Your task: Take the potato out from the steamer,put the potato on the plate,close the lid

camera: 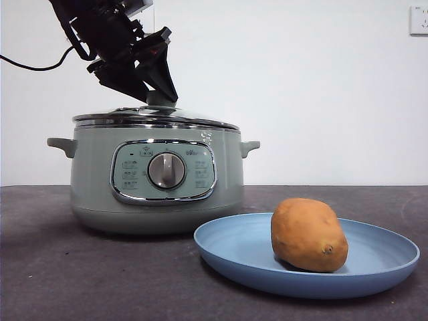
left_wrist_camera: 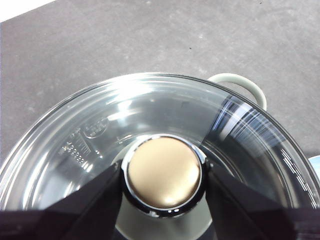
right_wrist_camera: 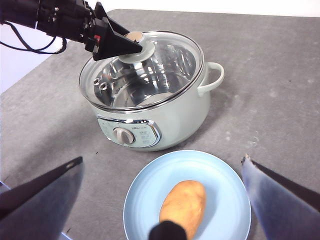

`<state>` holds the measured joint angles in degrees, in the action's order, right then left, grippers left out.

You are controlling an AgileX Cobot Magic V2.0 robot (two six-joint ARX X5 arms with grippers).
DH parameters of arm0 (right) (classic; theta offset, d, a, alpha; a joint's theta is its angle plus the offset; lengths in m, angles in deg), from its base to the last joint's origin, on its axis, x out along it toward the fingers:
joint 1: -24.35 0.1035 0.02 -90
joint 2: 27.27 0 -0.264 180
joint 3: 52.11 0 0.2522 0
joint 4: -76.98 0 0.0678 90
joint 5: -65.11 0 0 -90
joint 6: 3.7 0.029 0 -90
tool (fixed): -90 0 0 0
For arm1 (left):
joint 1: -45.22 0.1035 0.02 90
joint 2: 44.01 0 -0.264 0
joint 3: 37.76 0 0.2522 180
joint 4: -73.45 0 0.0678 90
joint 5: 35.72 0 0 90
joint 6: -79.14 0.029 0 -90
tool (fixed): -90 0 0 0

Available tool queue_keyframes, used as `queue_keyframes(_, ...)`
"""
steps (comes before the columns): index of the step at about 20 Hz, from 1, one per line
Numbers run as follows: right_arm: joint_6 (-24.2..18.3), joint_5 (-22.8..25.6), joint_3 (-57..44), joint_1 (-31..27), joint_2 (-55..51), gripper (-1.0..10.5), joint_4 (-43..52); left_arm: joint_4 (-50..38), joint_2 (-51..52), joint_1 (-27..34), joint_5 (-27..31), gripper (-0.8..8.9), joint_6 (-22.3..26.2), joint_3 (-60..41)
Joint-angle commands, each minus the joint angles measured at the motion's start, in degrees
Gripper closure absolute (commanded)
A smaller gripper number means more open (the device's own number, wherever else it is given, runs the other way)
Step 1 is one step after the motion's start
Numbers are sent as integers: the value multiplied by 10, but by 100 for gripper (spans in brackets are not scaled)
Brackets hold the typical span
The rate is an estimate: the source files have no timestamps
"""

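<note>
The pale green steamer (camera: 93, 180) stands left of centre, with the glass lid (camera: 154, 117) resting on its rim, slightly tilted. My left gripper (camera: 160, 95) comes down from the upper left and is shut on the lid's knob (left_wrist_camera: 163, 171), one jaw on each side. The potato (camera: 309, 234) lies on the light-blue plate (camera: 374, 267) in front and to the right of the steamer. In the right wrist view my right gripper (right_wrist_camera: 160, 161) hangs open and empty above the plate (right_wrist_camera: 225, 185) and the potato (right_wrist_camera: 183, 205); the steamer (right_wrist_camera: 190, 120) and lid (right_wrist_camera: 170, 60) lie beyond.
The dark grey table (camera: 40, 281) stretches around the steamer and plate. A white wall stands behind, with a socket (camera: 418, 20) at the upper right. A black cable (camera: 33, 67) trails from the left arm.
</note>
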<state>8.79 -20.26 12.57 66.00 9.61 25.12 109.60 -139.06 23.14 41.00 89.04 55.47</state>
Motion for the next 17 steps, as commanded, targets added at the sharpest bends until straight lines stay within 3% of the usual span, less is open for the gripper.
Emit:
queue_keyframes(1,5,-1,1,0,-1,349,2,3,-19,-9,-4,460,6,-4)
queue_keyframes(3,5,-2,1,0,-1,348,1,26,-18,-9,-4,344,6,-4)
queue_keyframes(10,5,-2,1,0,-1,349,-1,47,20,-8,2,338,6,-3)
queue_keyframes(17,5,-2,1,0,-1,348,-2,134,172,-8,28,340,2,-3)
